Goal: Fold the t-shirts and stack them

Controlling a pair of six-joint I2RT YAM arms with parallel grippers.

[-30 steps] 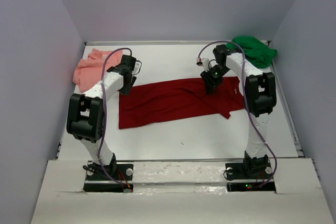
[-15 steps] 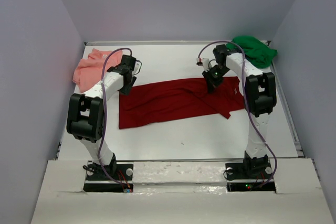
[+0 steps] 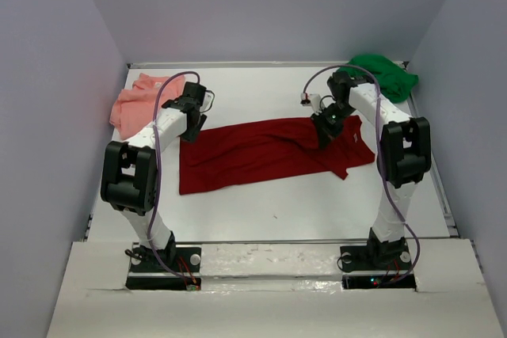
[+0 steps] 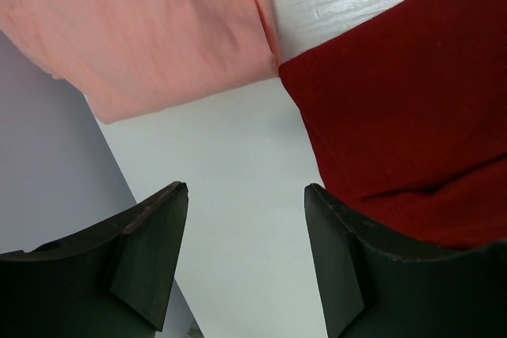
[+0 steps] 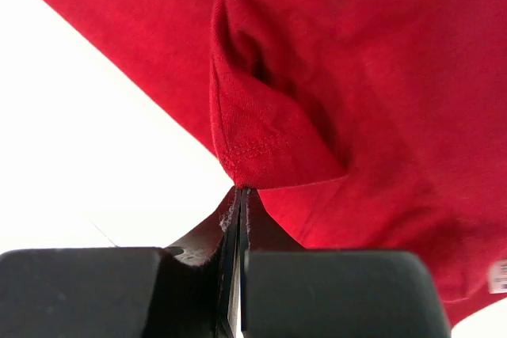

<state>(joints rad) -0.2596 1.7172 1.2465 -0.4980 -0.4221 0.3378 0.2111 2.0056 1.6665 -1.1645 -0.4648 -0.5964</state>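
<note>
The dark red t-shirt (image 3: 269, 152) lies spread across the middle of the table (image 3: 253, 211), long from left to right, with some soft wrinkles and its right end a little bunched. The salmon pink t-shirt (image 3: 136, 102) lies at the far left corner, close to the left wall (image 3: 55, 116). The green t-shirt (image 3: 386, 75) sits in a crumpled heap at the far right corner, well apart from the two others.

The right claw (image 3: 325, 134) is over the right part of the dark red t-shirt, near its far edge. In the right wrist view this claw (image 5: 239, 192) has its fingers pressed together, and they pinch a small hemmed fold of the red cloth just at the tips. The cloth stands up there in a little pocket. A small white label (image 5: 497, 275) shows at the right border of that view.

The left claw (image 3: 191, 131) is at the left end of the dark red t-shirt, between it and the salmon pink one. In the left wrist view its fingers (image 4: 150, 259) are spread wide and hold nothing. Bare white table shows between them (image 4: 245, 189). There the pink cloth (image 4: 142, 29) fills the upper left and the red cloth (image 4: 412, 116) the right side. The corner of the red one comes right up to the pink edge; I cannot tell if they touch.
</note>
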